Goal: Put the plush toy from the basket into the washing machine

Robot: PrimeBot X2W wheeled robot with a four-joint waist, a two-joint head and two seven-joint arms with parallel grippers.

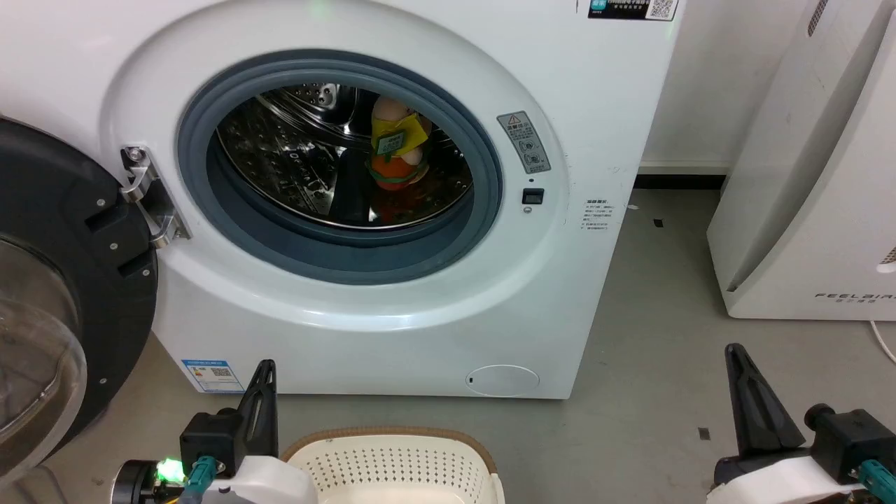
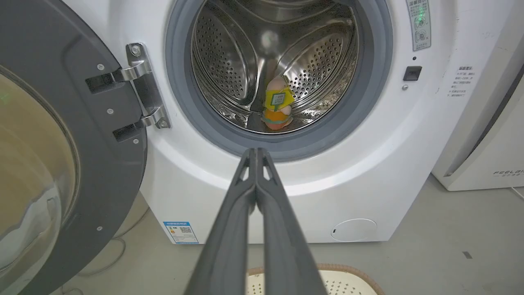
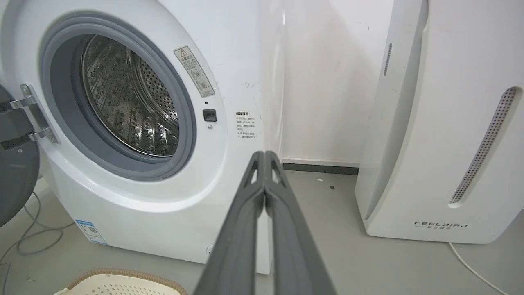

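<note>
Head view showed the plush toy (image 1: 395,150) inside the steel drum of the washing machine (image 1: 392,336), low toward the back, its orange, green-edged end down, its yellow middle with the green-and-white tag facing the opening, and peach on top. The machine stood on a grey floor (image 1: 651,350) with its black-framed door (image 1: 70,280) swung wide to the left, a white FEELBIRD appliance (image 1: 805,210) apart on the right and the cream basket (image 1: 392,434) just in front. The left gripper (image 1: 267,367) and right gripper (image 1: 733,350) hung low on either side of the basket, each with fingers pressed together on nothing, well clear of the porthole's grey seal (image 1: 336,262).
</note>
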